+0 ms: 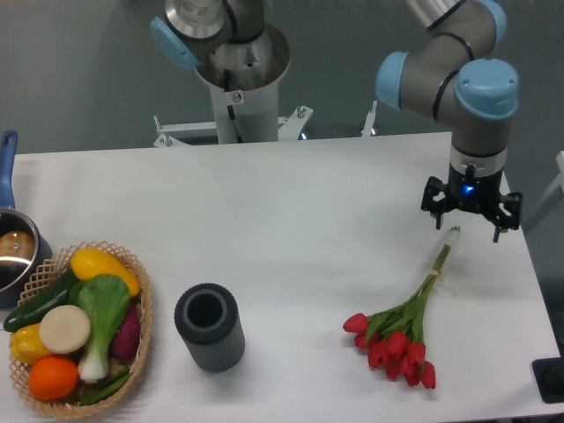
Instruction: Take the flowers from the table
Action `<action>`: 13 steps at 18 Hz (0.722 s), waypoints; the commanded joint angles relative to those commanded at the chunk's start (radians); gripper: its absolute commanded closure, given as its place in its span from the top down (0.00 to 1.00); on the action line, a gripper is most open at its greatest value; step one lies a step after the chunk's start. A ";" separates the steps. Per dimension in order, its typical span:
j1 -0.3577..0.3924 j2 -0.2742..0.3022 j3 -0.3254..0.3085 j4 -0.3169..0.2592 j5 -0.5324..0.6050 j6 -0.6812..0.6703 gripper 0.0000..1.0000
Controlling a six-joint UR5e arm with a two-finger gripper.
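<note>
At the near edge of the table [291, 203], on our right as the camera sees it, we find the flowers [398, 328] lying flat on the white top. Their red heads cluster closest to the front edge, the green leaves fan out just behind them, and the long pale stems run up and away toward the far right, bound together partway along.

To the left along that same near strip we see a dark grey ribbed cylinder [209, 326] standing open-mouthed, well apart from the flowers, and further left a wicker basket [139, 298] filled with produce, among it a leafy green vegetable with a white base, a yellow pepper and an orange.

Behind the basket, at the left edge, a steel pot [12, 252] with a blue handle shows only in part.

Farther back on the right, we see the gripper [467, 225] hanging from the arm, pointing straight down, just above and beyond the cut end of the stems. Its dark fingers stand spread apart with nothing between them, and the stem tip lies on the table a little below them, not touching.

At the very back stands the robot base [231, 66].
</note>
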 joint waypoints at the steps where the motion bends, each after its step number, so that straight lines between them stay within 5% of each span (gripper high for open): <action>1: -0.006 -0.011 0.000 0.002 0.000 0.000 1.00; 8: -0.101 -0.095 0.023 0.002 0.000 -0.034 1.00; 13: -0.152 -0.190 0.115 0.000 -0.002 -0.063 1.00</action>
